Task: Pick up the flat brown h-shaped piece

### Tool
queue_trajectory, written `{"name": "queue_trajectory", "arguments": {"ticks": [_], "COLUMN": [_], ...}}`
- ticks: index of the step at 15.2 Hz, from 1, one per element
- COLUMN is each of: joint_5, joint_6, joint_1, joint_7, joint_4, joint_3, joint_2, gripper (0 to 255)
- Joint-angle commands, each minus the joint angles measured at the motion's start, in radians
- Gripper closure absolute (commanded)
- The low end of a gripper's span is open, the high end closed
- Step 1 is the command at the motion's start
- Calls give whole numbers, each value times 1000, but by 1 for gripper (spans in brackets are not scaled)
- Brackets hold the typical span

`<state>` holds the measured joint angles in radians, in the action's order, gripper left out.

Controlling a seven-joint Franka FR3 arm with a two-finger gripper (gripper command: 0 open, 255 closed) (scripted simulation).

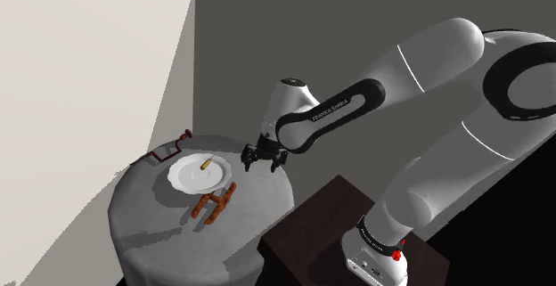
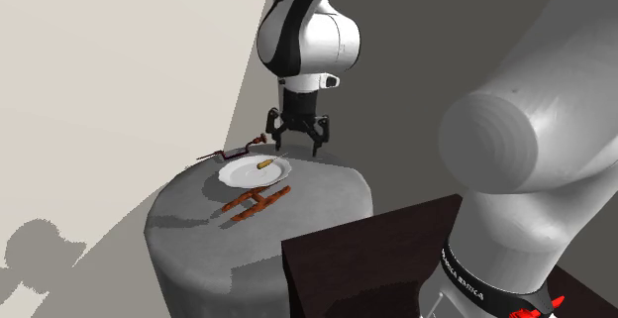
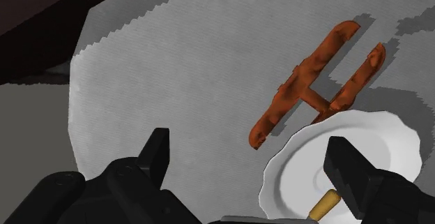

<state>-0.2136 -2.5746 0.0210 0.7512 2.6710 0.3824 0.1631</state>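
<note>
The flat reddish-brown H-shaped piece lies on the round grey table, right beside the white plate. My black gripper hangs open above the table's far side, beyond the plate. Its fingers stand wide apart with nothing between them. In the wrist view the H-shaped piece lies ahead of the gripper, one bar touching or overlapping the plate's rim.
A small yellow-brown object rests on the plate. A thin reddish wire-like item sits at the table's edge near the beige wall. The dark stand is close beside the table.
</note>
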Motion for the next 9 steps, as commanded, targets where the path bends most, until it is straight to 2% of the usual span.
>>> {"name": "queue_trajectory", "arguments": {"ticks": [1, 5, 9], "joint_5": [35, 163, 276], "joint_6": [-80, -195, -277], "joint_1": [-7, 7, 90], "joint_7": [79, 257, 420], "joint_4": [-27, -99, -197], "joint_3": [27, 27, -45], "joint_2": [-107, -301, -483], "gripper": [0, 0, 0]}}
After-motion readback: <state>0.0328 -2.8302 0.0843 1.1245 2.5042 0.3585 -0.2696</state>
